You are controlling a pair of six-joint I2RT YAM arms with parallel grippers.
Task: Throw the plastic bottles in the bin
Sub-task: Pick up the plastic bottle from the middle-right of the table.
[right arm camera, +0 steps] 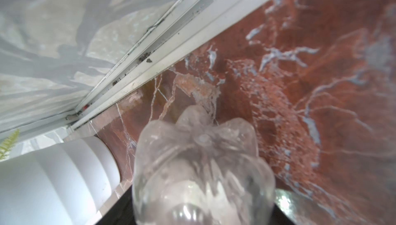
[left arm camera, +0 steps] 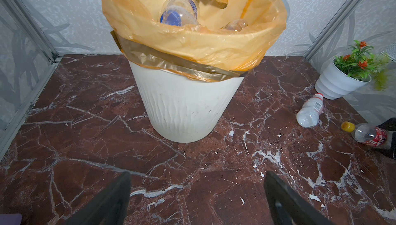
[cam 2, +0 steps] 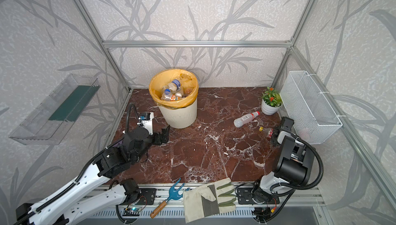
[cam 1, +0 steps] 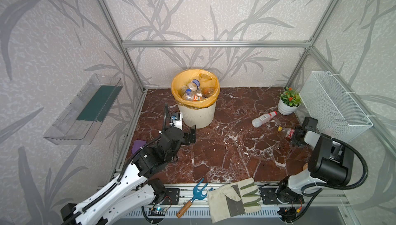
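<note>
Right hand (cam 1: pixel 297 136) around yellow-capped bottle (cam 1: pixel 287 132), grip unclear

Bright, even light, soft shadows (right wrist view blurred close-up)

Marble tabletop (cam 1: pixel 225 149) mid-frame open for passing; bin (cam 1: pixel 199 116) blocks upper centre, red-capped bottle (cam 1: pixel 263 119), flowerpot (cam 1: pixel 286 108), wire-mesh basket (cam 1: pixel 334 101) crowd the right

We held our left gripper (left arm camera: pixel 197 173) wide open, raised at the left, and our right gripper (cam 1: pixel 295 135) low at the right, jaws obscured.
</note>
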